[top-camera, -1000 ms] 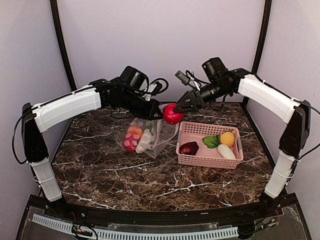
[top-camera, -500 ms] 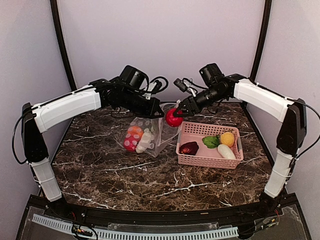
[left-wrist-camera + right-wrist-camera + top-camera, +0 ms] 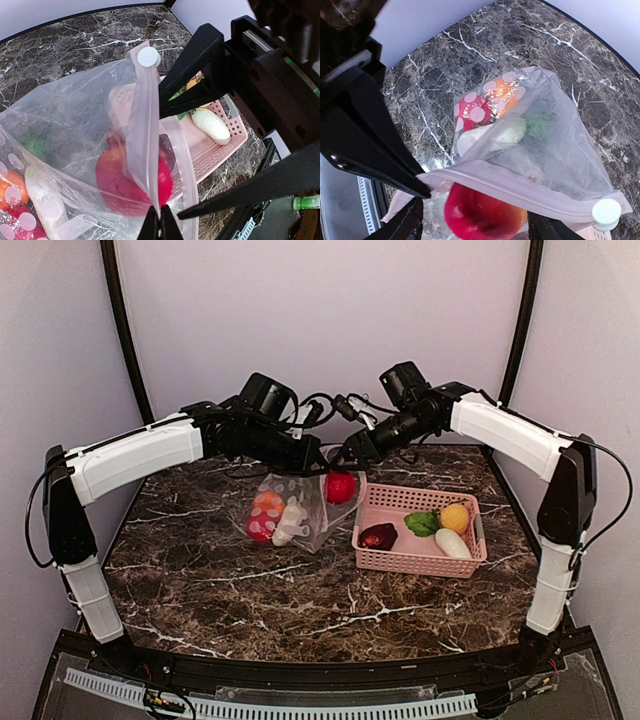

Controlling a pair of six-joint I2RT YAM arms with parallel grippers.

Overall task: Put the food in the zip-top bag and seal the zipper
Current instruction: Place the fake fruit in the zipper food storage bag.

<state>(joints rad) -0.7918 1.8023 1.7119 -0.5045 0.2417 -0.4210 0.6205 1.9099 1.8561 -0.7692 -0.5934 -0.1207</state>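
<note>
My left gripper [image 3: 160,226] is shut on the zipper [image 3: 144,125], holding the mouth of the clear dotted zip-top bag [image 3: 298,508] up off the table. My right gripper [image 3: 475,231] hangs open over that mouth, and a red apple [image 3: 481,216] sits loose below its spread fingers, just behind the zipper strip [image 3: 520,192]. In the top view the apple [image 3: 341,487] is below the right gripper [image 3: 348,455], at the bag's opening. A red dotted piece [image 3: 472,112], an orange piece [image 3: 506,92] and a white piece [image 3: 496,136] lie deep in the bag.
A pink slotted basket [image 3: 412,562] stands right of the bag, holding a maroon piece [image 3: 378,536], a green leaf [image 3: 422,523], a yellow piece [image 3: 455,517] and a white piece [image 3: 452,543]. The zipper's white slider [image 3: 606,211] sits at the strip's end. Both grippers nearly touch.
The right gripper carried the apple left and down to the bag's mouth, then its jaws widened and the apple dropped below them. The left gripper stayed holding the zipper.
</note>
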